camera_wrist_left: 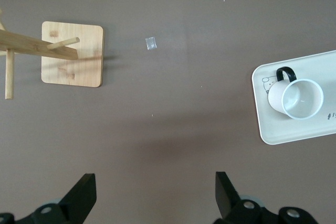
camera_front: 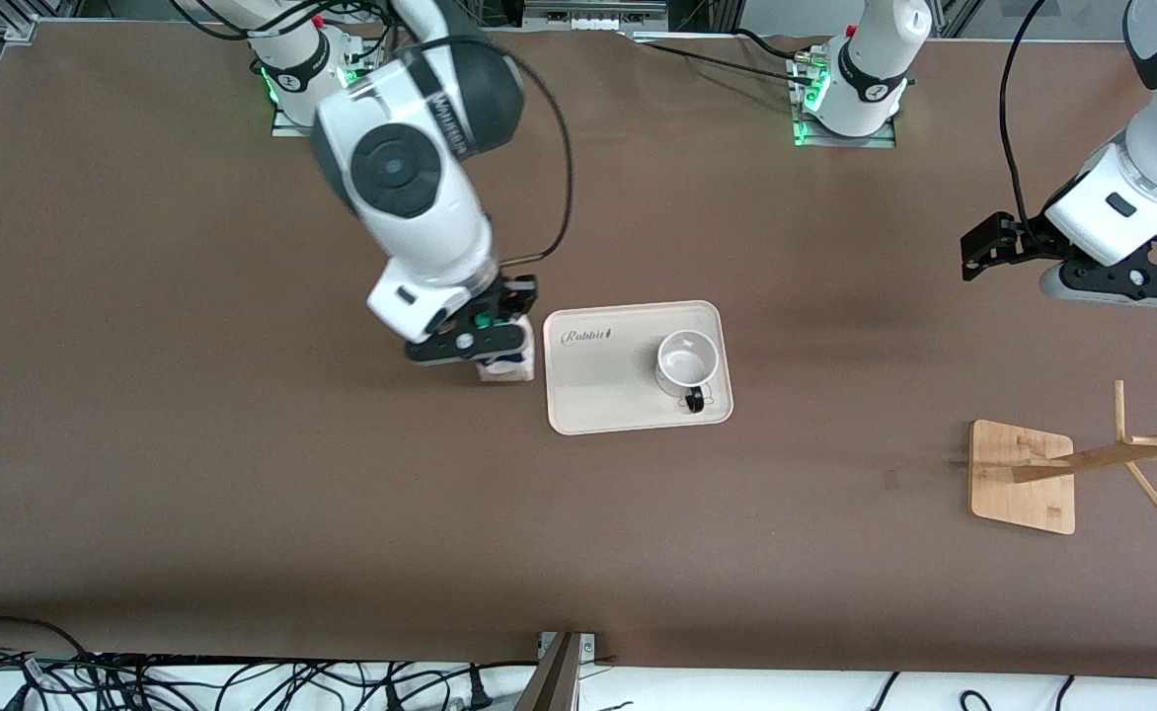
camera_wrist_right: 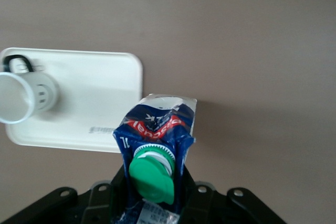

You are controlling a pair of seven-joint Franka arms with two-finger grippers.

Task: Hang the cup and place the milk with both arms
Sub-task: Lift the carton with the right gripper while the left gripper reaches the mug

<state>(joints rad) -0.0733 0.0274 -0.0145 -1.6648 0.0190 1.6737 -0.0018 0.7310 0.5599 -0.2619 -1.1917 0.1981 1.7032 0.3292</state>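
Beside the tray (camera_front: 588, 395), right end effector (camera_front: 496, 341) clamps the milk (camera_wrist_right: 155, 142).

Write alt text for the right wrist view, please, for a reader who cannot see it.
The right gripper is shut on a blue and white milk carton with a green cap, over the brown table. Beside it lies a white tray carrying a white mug with a black handle.

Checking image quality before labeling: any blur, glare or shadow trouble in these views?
Front view: right arm's elbow blurred; soft shadow by the tray. Left wrist view: sharp, even light; rack casts a faint shadow. Right wrist view: milk close and soft, cup washed out, right gripper dark.
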